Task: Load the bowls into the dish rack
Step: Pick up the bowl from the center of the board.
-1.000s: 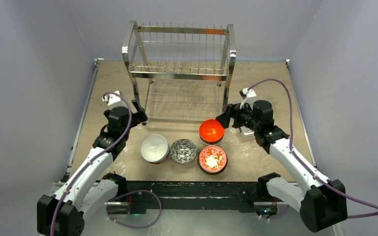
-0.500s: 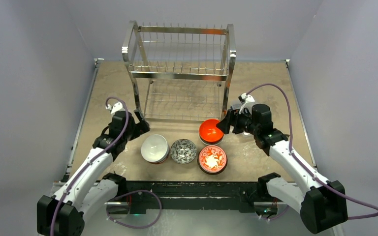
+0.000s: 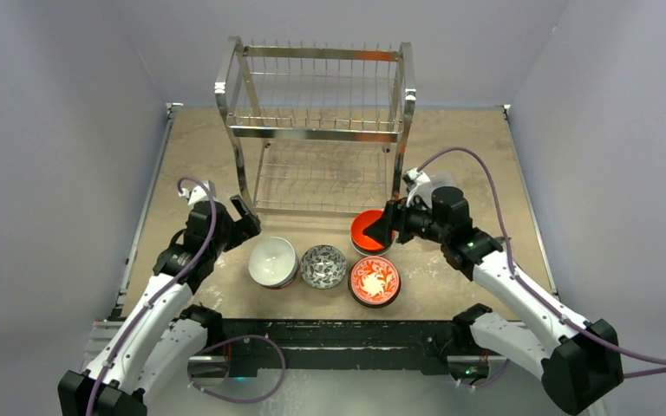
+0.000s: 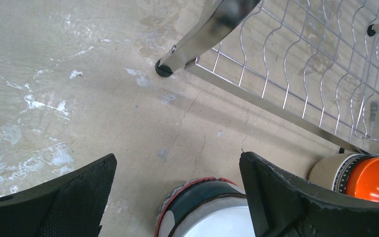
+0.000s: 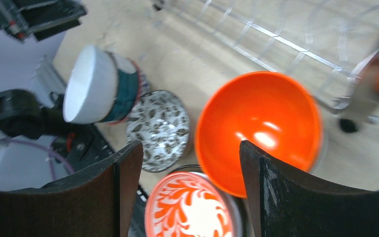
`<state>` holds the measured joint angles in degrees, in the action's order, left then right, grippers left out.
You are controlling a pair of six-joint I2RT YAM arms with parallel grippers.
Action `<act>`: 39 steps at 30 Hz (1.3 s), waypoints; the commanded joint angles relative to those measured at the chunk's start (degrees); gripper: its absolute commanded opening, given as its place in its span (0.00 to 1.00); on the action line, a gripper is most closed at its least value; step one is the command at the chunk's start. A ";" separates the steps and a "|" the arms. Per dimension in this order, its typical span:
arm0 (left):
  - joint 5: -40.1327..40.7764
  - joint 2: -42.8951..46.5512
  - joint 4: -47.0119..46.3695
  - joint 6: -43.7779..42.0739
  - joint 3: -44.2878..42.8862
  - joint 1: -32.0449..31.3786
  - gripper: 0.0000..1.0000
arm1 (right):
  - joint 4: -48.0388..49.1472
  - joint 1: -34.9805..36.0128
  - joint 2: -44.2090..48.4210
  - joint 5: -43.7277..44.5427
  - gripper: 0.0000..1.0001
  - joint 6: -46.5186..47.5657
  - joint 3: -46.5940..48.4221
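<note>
Nearest the arm bases, the floral bowl (image 3: 375, 280) sits upright on the table (image 3: 451, 277), in the same place as a second ago. Just behind and to its left, the grey bowl (image 3: 323, 266) and the white bowl (image 3: 273, 262) stand side by side, also unmoved. The orange bowl (image 3: 366, 230) sits just behind the floral one, near the rack's front right leg, and has not shifted.

The right gripper (image 3: 380, 232) stood just right of the orange bowl a second ago. It has since come forward and left, and from above it now overlaps that bowl's right rim. In its wrist view the fingers are spread wide, with the orange rim showing between them. Contact cannot be determined.

The left gripper (image 3: 244, 217) has dropped slightly nearer the white bowl and hangs behind and to the left of it. Its fingers are spread wide with nothing between them. The wrist view shows bare table and the bowl's rim below the gap.

Farthest back, the rack (image 3: 316, 133) stands unmoved, and no bowl is on either tier.
</note>
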<state>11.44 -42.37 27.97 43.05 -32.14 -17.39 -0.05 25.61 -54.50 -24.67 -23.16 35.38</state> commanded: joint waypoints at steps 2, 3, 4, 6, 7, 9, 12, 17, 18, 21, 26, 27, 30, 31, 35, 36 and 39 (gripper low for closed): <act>1.83 -1.31 1.67 -4.62 -6.79 -0.10 0.94 | 5.26 8.93 -1.93 1.46 0.73 -5.72 3.34; 1.76 -1.86 2.00 -5.39 -7.73 -0.13 0.94 | 5.76 10.96 -2.58 2.59 0.73 -6.26 3.76; 1.49 -2.41 2.22 -6.26 -8.48 -0.11 0.94 | 6.26 13.01 -3.26 3.89 0.73 -6.67 4.41; 0.69 -3.54 2.44 -8.22 -9.95 -0.15 0.94 | 7.37 17.13 -5.12 5.82 0.74 -7.65 5.80; 0.18 -4.46 2.56 -9.41 -10.47 -0.13 0.94 | 7.71 18.30 -6.24 6.56 0.74 -7.97 6.66; -0.95 -6.07 2.58 -12.24 -11.29 -0.10 0.94 | 8.90 22.30 -8.15 8.90 0.76 -8.52 8.32; -1.50 -8.43 3.32 -14.95 -11.94 -0.11 0.95 | 10.12 26.18 -11.49 11.24 0.78 -9.10 11.18; -5.67 -10.16 -0.25 -15.81 -10.19 -0.14 0.94 | 10.70 31.23 -17.95 14.91 0.78 -10.09 16.43; -6.21 -10.17 -0.54 -15.86 -9.99 -0.17 0.95 | 10.46 32.23 -19.32 15.83 0.78 -10.15 17.46; -7.26 -10.00 -0.92 -16.02 -9.72 -0.11 0.94 | 8.62 35.18 -23.65 19.92 0.78 -10.03 21.44; -8.44 -8.69 -2.23 -15.89 -8.90 -0.11 0.94 | 4.49 37.91 -30.02 26.84 0.77 -8.67 26.65; -8.22 -8.35 -2.22 -15.90 -8.94 -0.13 0.95 | 3.83 38.15 -31.12 27.65 0.77 -8.47 27.60; -7.75 -7.38 -2.17 -15.90 -8.87 -0.13 0.94 | 2.78 38.45 -34.24 28.06 0.74 -7.98 29.47; -7.75 -7.11 -2.27 -15.89 -8.80 -0.11 0.94 | 2.49 38.47 -35.33 28.33 0.72 -7.91 29.94; -7.77 -6.27 -2.47 -15.80 -8.64 -0.15 0.94 | 0.71 38.55 -37.71 30.11 0.66 -7.61 31.32; -7.81 -6.12 -2.52 -15.80 -8.62 -0.15 0.94 | 0.43 38.55 -38.16 30.45 0.64 -7.46 31.33; -7.89 -5.82 -2.58 -15.80 -8.52 -0.10 0.94 | 0.23 38.51 -39.54 31.03 0.62 -7.45 31.34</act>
<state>4.43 -49.23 27.42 27.86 -41.34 -17.39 1.72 63.92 -93.49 3.60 -31.59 64.20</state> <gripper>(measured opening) 0.943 0.635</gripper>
